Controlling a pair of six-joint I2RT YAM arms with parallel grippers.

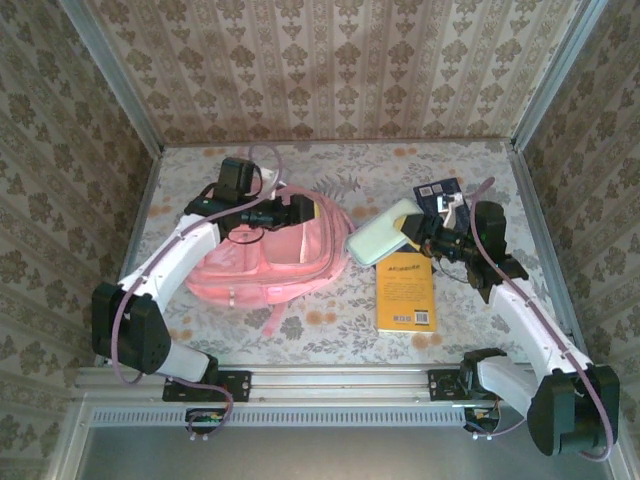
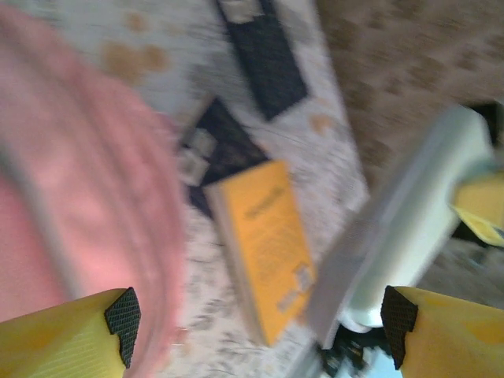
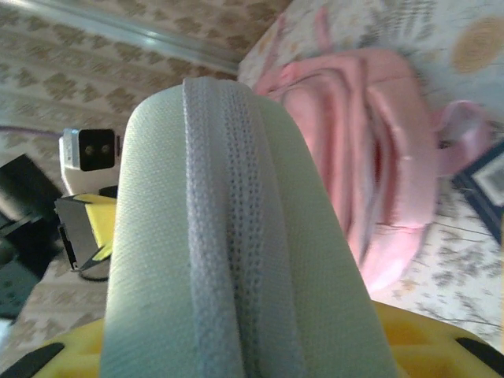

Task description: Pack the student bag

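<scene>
Top external: left gripper (image 1: 303, 211) agape over the student bag (image 1: 290, 265), right gripper (image 1: 414, 232) tight around a pale-green pouch (image 1: 375, 240).

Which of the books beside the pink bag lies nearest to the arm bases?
The yellow book. Its bright cover sets it apart, and the dark blue booklets lie farther back.

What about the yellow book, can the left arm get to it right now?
Probably yes. The left gripper is open and empty above the student bag, and the yellow book lies flat beside it. The pale green pouch in the right gripper hangs close by and could get bumped.
</scene>
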